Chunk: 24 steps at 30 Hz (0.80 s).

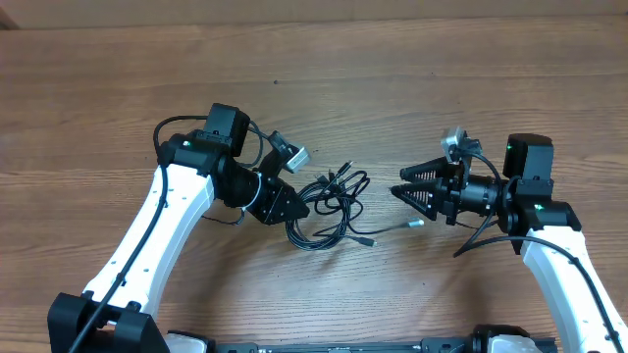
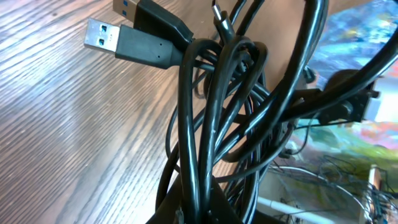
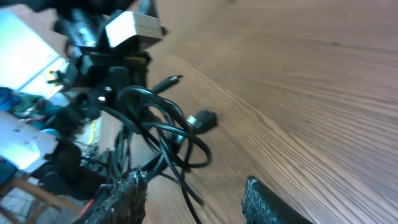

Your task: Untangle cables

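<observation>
The cables (image 1: 334, 201) form one knotted black bundle held up above the wooden table, between the two arms. My left gripper (image 1: 299, 208) is shut on the bundle's left side. In the left wrist view the strands run up out of the closed left gripper (image 2: 202, 210), and a silver-tipped USB plug (image 2: 106, 36) sticks out at top left. My right gripper (image 1: 397, 183) stands open just right of the bundle, pointing at it. In the right wrist view the right gripper (image 3: 196, 182) is spread, with the cables (image 3: 161, 130) ahead and one loose strand trailing near the left finger (image 3: 124, 196).
A silver-tipped plug end (image 1: 417, 222) sticks out toward the right gripper. Thicker black cords run along both arms. The wooden table (image 1: 392, 78) stretches back behind the bundle. Clutter shows beyond the table edge in both wrist views.
</observation>
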Each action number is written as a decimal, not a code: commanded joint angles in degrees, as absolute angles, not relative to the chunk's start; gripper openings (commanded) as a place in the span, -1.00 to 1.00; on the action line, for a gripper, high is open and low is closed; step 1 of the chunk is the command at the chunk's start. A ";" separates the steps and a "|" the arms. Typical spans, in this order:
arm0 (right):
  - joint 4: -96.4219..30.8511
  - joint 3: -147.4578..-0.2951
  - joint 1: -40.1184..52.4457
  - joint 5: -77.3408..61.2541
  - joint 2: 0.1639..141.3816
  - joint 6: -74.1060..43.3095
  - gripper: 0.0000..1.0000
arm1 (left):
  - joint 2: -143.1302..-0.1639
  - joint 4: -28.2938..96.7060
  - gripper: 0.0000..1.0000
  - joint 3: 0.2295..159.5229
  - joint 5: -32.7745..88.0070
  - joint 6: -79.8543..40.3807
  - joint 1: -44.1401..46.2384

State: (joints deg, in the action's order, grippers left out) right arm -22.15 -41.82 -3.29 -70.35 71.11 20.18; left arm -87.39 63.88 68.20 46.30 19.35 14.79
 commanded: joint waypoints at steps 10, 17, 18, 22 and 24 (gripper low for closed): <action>-21.71 -42.46 -0.25 -75.70 70.78 21.08 -0.02 | -86.87 63.81 -0.92 68.64 50.94 21.93 17.39; -21.34 -42.46 -0.01 -75.55 70.78 21.06 -0.10 | -86.87 64.34 -0.92 68.64 50.94 24.25 18.31; -21.34 -42.46 -0.01 -75.55 70.78 21.06 -0.10 | -86.87 64.29 -0.91 68.64 50.94 24.25 18.31; -21.52 -42.46 0.01 -75.55 70.85 21.06 -0.10 | -86.87 64.25 -0.92 68.64 51.05 24.23 18.31; -21.54 -42.46 0.01 -75.55 71.02 21.04 -0.07 | -86.87 64.27 -0.92 68.64 51.42 24.21 18.39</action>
